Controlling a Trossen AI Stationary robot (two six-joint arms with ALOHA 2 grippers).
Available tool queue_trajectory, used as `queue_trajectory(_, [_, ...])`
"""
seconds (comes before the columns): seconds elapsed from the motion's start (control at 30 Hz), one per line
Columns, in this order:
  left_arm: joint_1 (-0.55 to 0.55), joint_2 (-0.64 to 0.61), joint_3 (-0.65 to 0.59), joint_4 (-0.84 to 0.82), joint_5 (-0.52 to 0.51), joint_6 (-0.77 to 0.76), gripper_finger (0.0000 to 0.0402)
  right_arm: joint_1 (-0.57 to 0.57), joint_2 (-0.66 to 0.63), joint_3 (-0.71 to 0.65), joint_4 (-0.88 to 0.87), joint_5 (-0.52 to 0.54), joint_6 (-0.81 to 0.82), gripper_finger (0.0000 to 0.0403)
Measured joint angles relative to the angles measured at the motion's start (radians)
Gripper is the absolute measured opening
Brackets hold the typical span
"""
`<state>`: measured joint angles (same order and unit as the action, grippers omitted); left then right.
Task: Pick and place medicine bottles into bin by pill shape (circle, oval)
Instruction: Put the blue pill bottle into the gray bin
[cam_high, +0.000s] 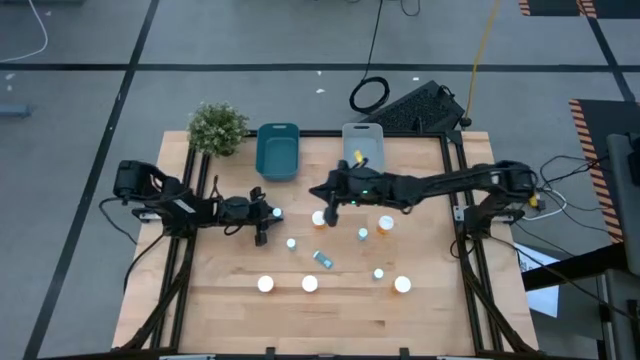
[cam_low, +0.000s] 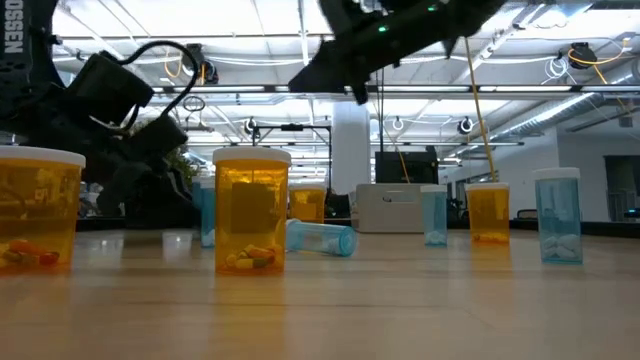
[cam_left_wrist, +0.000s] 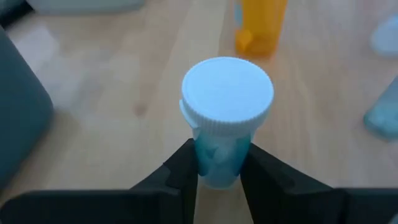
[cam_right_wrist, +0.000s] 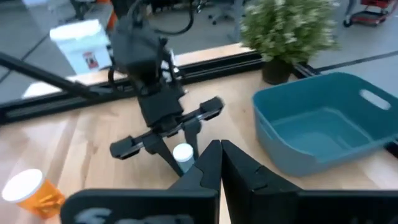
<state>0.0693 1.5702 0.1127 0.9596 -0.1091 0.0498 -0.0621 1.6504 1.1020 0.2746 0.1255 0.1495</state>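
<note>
Blue bottle (cam_left_wrist: 219, 149) half-hidden between left end effector (cam_left_wrist: 217, 171) fingers

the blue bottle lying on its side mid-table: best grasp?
The tipped blue bottle lies flat with its side up, so come straight down and close the fingers across the middle of its round body, not along its length or on the cap. Bottles nearby stand apart from it, so there looks to be room. The right hand looks shut and empty; the left hand grips another bottle.

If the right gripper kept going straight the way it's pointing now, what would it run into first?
Most likely the left gripper, which is shut on a small blue bottle directly ahead of the right gripper. Depth is uncertain, but nothing else appears between them.
</note>
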Motion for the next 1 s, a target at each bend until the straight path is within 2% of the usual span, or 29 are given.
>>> queue_trajectory(0.13, [0.0,-0.08,0.0,-0.072,0.004,-0.009,0.0103,0.006,0.095,0.103,-0.045,-0.008,-0.031,0.0002])
queue_trajectory(0.27, [0.0,-0.163,0.022,-0.206,0.01,-0.031,0.0104,0.009,0.174,0.194,-0.06,-0.076,-0.031,0.0025])
queue_trajectory(0.47, [-0.003,-0.263,0.146,-0.536,0.01,-0.035,0.0104,0.035,0.265,0.325,-0.201,-0.078,-0.083,0.0103])
queue_trajectory(0.67, [-0.011,-0.282,0.292,-0.789,0.004,-0.037,0.0104,0.061,0.297,0.332,-0.158,-0.078,-0.17,0.0192])
queue_trajectory(0.8, [-0.028,-0.282,0.35,-0.84,0.001,-0.036,0.0104,0.05,0.303,0.333,-0.162,-0.075,-0.16,0.0225])
queue_trajectory(1.0, [-0.054,-0.282,0.386,-0.853,-0.044,-0.029,0.0104,0.049,0.303,0.333,-0.176,-0.076,-0.161,0.024])
